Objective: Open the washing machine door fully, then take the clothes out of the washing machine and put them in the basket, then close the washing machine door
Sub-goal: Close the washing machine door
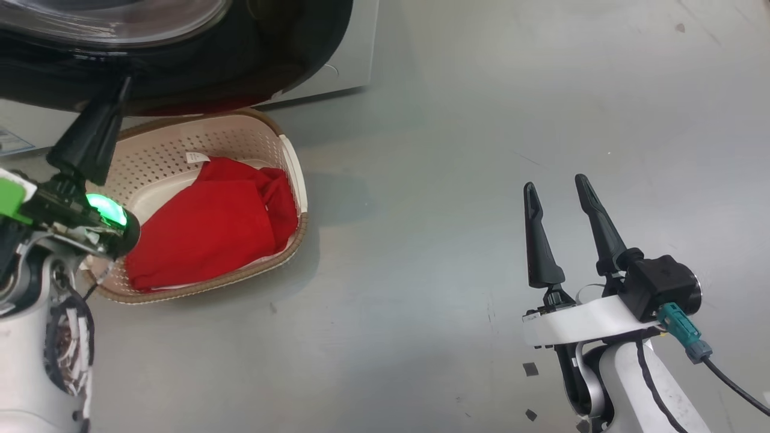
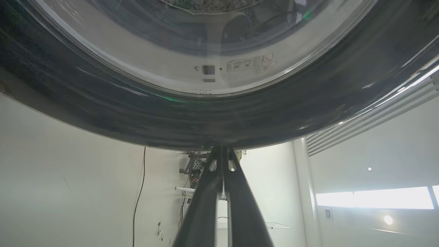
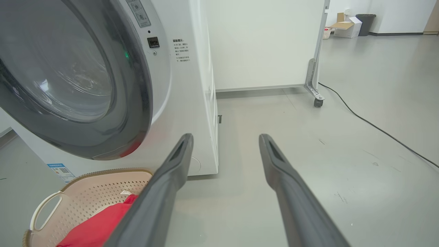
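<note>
Grey floor (image 1: 481, 120) runs all around, smooth and a bit shiny. On the left sits the basket (image 1: 296, 180). The clothes (image 1: 210, 234) lie in it as one red heap, with a small white tag at the top. So the taking-out part looks done, and the job left is most likely to shut the washing machine door (image 1: 240, 66).

That door is big, round and black, with a glass bowl in the middle. It hangs out over the far end of the basket, so it is not yet shut against the washing machine (image 3: 185, 113). How far it stands out I cannot tell.

The left gripper (image 1: 124, 84) is the near one. Its two fingers are pressed tight together with nothing between them. They point up and away from the robot, with the tips right at the low edge of the door's black ring — touching it, going by the left wrist view. The door lies straight ahead of those tips, so a push along the fingers looks like the way to swing it home.

The right gripper (image 1: 554, 182) is well apart — far to the right over the floor, fingers spread wide, holding nothing.
</note>
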Tool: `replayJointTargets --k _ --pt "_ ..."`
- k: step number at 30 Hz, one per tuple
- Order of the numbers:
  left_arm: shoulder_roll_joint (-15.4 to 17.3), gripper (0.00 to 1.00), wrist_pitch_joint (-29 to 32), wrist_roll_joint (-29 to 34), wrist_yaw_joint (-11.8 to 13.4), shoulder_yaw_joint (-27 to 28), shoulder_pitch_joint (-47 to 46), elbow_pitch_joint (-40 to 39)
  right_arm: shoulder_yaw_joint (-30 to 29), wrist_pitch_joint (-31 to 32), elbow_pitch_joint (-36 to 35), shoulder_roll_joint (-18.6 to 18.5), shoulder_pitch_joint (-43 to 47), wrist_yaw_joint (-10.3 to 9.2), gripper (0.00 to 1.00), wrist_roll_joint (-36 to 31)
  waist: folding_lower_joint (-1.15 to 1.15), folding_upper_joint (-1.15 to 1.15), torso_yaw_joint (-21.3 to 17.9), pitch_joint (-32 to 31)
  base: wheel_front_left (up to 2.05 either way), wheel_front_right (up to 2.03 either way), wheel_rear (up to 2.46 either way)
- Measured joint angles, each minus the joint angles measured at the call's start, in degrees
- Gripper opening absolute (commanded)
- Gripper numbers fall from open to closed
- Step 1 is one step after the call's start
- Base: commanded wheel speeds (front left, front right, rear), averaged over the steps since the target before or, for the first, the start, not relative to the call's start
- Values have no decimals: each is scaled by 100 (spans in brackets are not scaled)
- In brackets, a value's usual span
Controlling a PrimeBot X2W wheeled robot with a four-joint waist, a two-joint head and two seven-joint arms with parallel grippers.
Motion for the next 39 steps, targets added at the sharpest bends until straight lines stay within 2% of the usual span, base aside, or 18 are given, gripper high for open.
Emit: replayJointTargets --k 6,8,11,12,13,14,19,27,29,30,33,35,37,39 --pt "-347 0 -159 -34 0 375 774 -492 -38 0 129 -15 131 1 100 -59 0 0 283 -315 0 0 0" --pt "-441 13 -200 -38 0 456 921 -670 -47 0 164 -33 197 2 100 -68 0 0 362 -411 0 0 0" --pt "-521 42 -202 4 0 463 1240 -816 -51 0 218 -69 280 10 100 -100 0 0 478 -558 0 0 0" --pt "-537 57 -208 15 0 464 1380 -859 -51 0 243 -77 293 12 100 -101 0 0 514 -611 0 0 0" --pt "-548 87 -208 34 0 456 1522 -900 -53 0 256 -80 316 14 100 -101 0 0 549 -665 0 0 0" --pt "-558 100 -218 73 0 449 1656 -927 -62 0 259 -79 352 14 100 -103 0 0 582 -718 0 0 0" --pt "-620 100 -310 190 -1 449 2239 -1143 -80 0 296 -74 509 15 100 -125 0 0 738 -976 0 0 0" --pt "-648 100 -660 940 0 403 2820 -1664 -122 0 328 -114 754 15 100 -198 0 0 936 -1304 0 0 0" --pt "-645 100 -936 1607 0 388 2985 -1967 -129 0 331 -123 825 15 100 -208 0 0 1025 -1425 0 0 0" --pt "-645 100 -936 1607 0 388 2985 -1967 -129 0 331 -123 825 15 100 -208 0 0 1025 -1425 0 0 0" --pt "-633 100 -1327 2407 0 383 3101 -2305 -129 0 333 -125 876 15 100 -215 0 0 1108 -1538 0 0 0" --pt "-450 100 -1516 3185 -1 263 3178 -2544 -132 0 330 -131 913 15 100 -236 0 0 1157 -1610 0 0 0" --pt "-446 100 -1809 3451 0 245 3212 -2772 -133 0 330 -138 961 15 100 -249 0 0 1199 -1678 0 0 0" --pt "-328 100 -1989 4089 -1 73 3248 -3016 -137 0 327 -147 980 15 100 -250 0 0 1230 -1743 0 0 0"
